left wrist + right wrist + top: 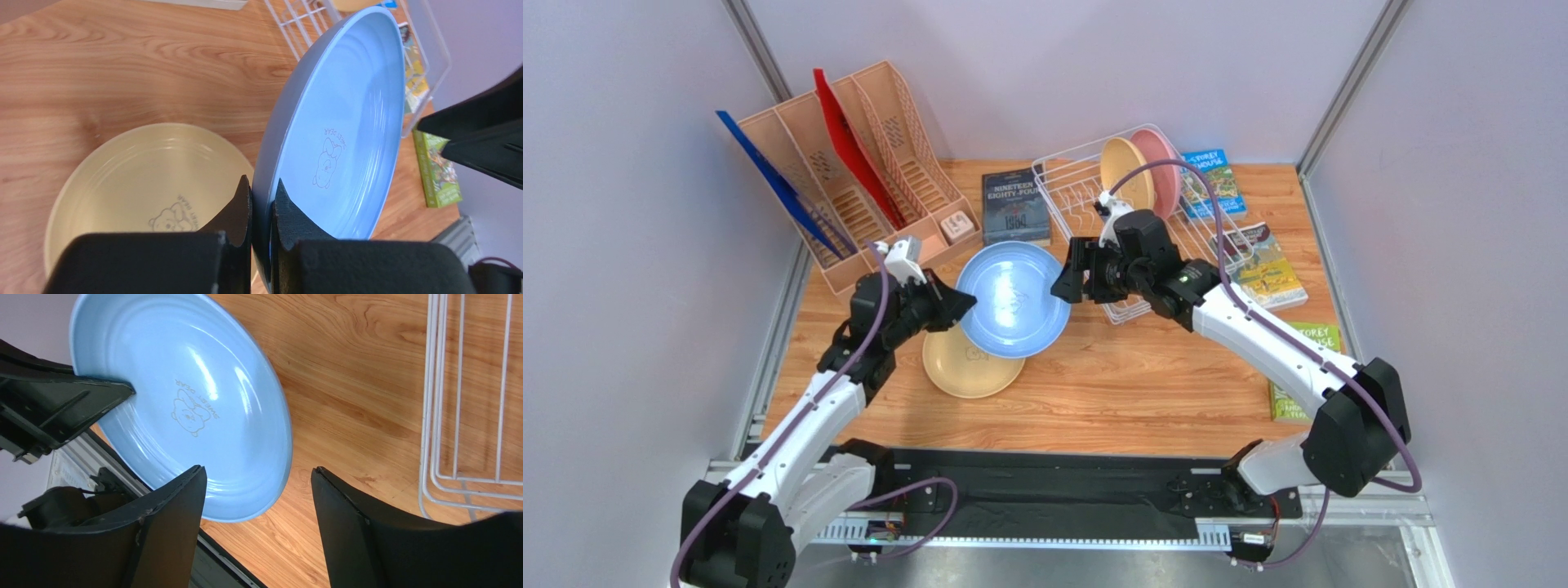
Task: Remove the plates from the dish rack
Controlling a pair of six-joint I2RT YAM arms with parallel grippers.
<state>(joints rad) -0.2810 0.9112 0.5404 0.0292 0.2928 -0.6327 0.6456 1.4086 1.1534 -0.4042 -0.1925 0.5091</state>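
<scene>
Nearest, one pale yellow plate [971,365] is seen lying flat on the wooden table [1136,380], with a faint bear drawing at its centre. Partly above it, one light blue plate [1014,300] (glossy, shallow, bearing the same small mark) is held off the table. Its left rim is pinched by the closed jaws of the left gripper [263,208], while the jaws of the right gripper [258,471] are parted astride its right rim. Farther back, a tan-yellow plate [1124,169] and a pink plate [1161,153] are stood upright in the white wire dish rack [1075,184]. Four plates are counted.
</scene>
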